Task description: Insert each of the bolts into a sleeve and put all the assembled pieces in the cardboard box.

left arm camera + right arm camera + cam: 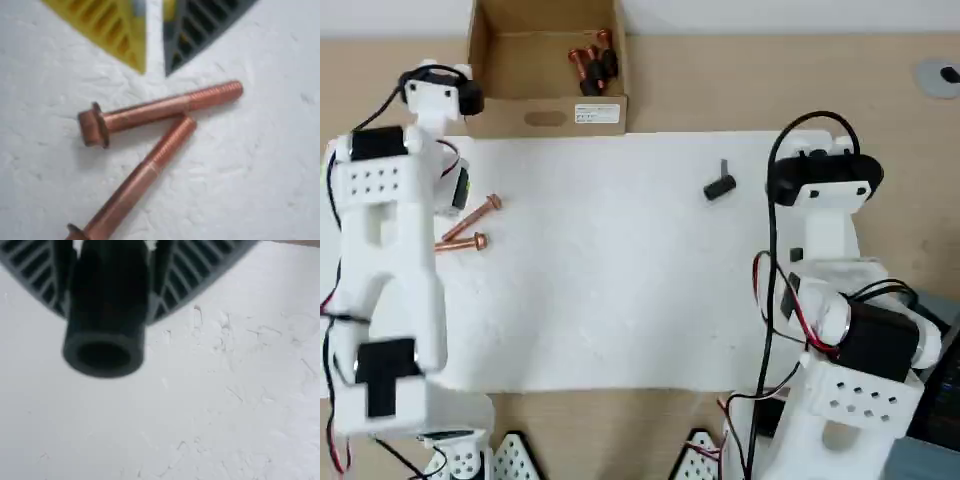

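Two copper bolts lie loose on the white mat at the left, one (475, 213) (160, 107) slanting above the other (460, 242) (140, 182), their threaded ends nearly meeting. My left gripper (458, 190) (154, 70) hovers just beside them, its yellow and black fingers close together with nothing between. At the mat's far right, my right gripper (722, 180) (110, 305) is shut on a black sleeve (720, 187) (105, 340), whose open bore faces the wrist camera. The cardboard box (545, 115) stands at the back with assembled pieces (592, 62) in its right corner.
The white foam mat (620, 300) covers the middle of the wooden table between both arms. A round grey disc (938, 78) sits on the table at the far right. Cables hang from the right arm (820, 300).
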{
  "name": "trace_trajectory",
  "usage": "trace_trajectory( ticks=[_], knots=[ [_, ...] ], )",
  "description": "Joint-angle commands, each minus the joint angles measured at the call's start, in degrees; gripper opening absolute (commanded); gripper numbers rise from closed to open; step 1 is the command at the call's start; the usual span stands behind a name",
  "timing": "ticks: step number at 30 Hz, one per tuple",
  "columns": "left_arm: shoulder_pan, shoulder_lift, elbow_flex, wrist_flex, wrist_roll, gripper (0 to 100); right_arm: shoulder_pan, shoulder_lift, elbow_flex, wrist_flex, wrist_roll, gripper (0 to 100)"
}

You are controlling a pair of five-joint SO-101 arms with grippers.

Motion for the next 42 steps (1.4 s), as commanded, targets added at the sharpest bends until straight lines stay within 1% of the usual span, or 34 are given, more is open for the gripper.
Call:
trace_trajectory(
  ticks=[1,5,8,10,16,23,34,39,42],
  knots=[
    [-0.1,5.7,-8.9,3.9,-4.8,4,0.7,-0.8,0.1,-1.1,-0.6,1.0],
    [-0.2,13.5,-16.7,7.9,-9.2,4,0.7,-0.8,0.0,-1.1,-1.2,1.0],
    [-0.2,18.6,-22.2,9.9,-11.4,9,0.6,-0.8,0.0,-1.1,-3.9,1.0],
    [-0.4,21.8,-25.4,10.1,-11.9,11,0.5,-0.8,0.0,-1.1,-4.3,1.0],
    [-0.2,30.8,-32.3,10.3,-15.0,11,0.5,-0.8,0.0,-1.1,-4.3,1.0],
    [0.4,38.8,-40.2,10.5,-15.8,11,0.3,-0.7,0.0,-1.2,-4.2,1.0],
    [3.7,40.1,-41.1,10.8,-15.8,11,0.3,-0.5,0.1,-2.9,-4.2,1.0],
    [3.7,39.8,-44.1,15.1,-17.8,11,0.3,-0.5,0.0,-3.3,-4.2,1.0],
    [3.1,40.3,-45.2,15.1,-17.8,11,0.3,-0.5,0.0,-3.3,-4.2,1.0]
  ],
)
